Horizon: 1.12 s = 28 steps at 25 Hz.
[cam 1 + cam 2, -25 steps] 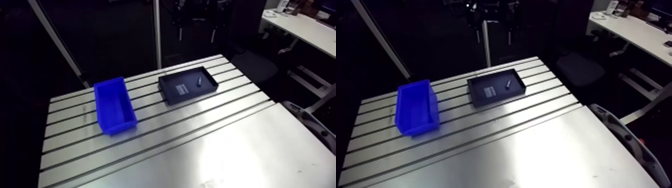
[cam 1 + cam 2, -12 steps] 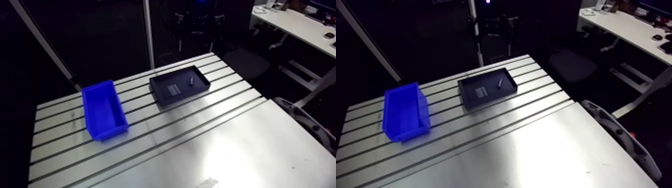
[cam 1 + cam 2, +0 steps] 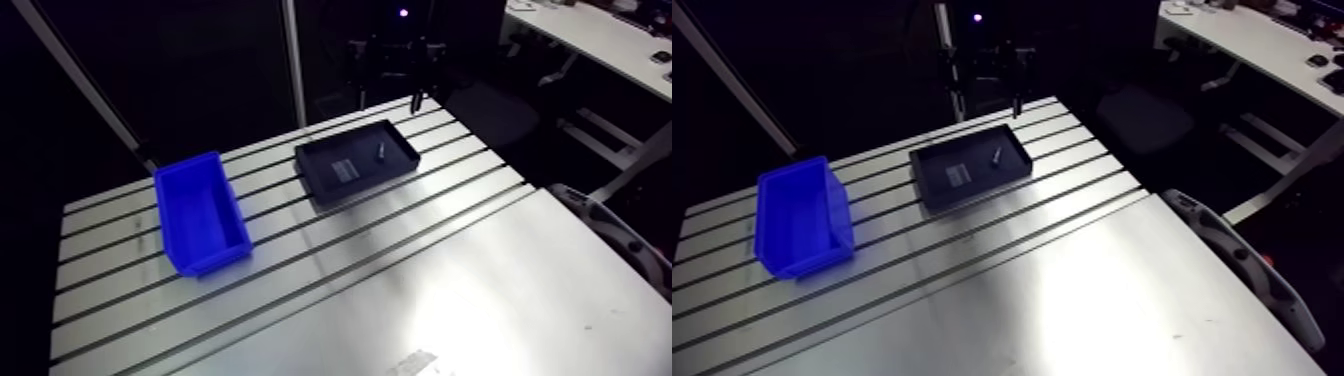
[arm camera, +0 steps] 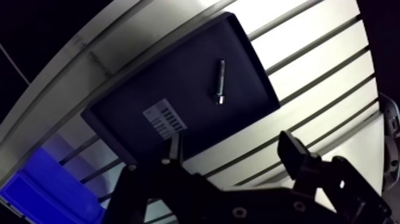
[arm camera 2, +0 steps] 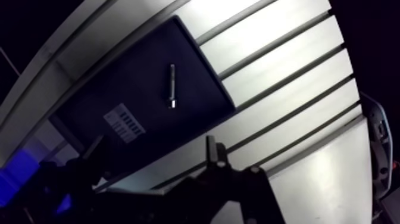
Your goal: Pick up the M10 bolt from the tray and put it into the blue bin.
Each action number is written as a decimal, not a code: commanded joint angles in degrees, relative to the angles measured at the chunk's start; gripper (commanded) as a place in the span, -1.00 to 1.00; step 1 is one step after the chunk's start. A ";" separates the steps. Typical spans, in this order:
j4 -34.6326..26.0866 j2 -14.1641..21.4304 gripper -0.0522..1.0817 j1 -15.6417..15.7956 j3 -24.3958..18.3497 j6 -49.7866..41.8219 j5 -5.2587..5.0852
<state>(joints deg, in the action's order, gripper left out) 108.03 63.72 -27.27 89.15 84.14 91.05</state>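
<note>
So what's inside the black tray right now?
One bolt and a white barcode label lie apart on the tray floor. The gripper's jaws cover part of its near edge.

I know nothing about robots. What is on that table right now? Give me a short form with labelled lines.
Table: slotted metal
Tray: dark, flat on the table, set apart from the bin
Bolt: lying loose in the tray, near a white label
Blue bin: on the table, nothing seen inside
Pincer: open, holding nothing, raised near the tray with the bolt ahead of it
</note>
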 commanded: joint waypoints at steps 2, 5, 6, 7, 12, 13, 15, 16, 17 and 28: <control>3.90 -1.81 -0.20 0.02 0.98 0.19 0.05; 4.25 -1.98 -0.17 0.02 1.24 0.28 -0.04; 4.34 -2.25 -0.16 0.02 1.33 0.80 -0.04; 4.34 -2.86 -0.13 -0.07 1.24 1.24 -0.04; 4.43 -3.48 -0.11 -0.07 1.42 1.51 -0.04; 4.51 -3.57 -0.10 0.02 1.42 1.51 -0.04; 6.10 -3.74 -0.10 0.02 1.59 1.68 -0.04; 7.24 -4.01 -0.08 -0.07 1.68 1.68 0.05; 7.68 -4.01 -0.08 0.02 1.77 1.68 0.05; 8.56 -4.45 -0.04 -0.07 2.38 1.77 -0.04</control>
<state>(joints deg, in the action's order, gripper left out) 116.14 59.34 -27.33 91.22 85.88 91.02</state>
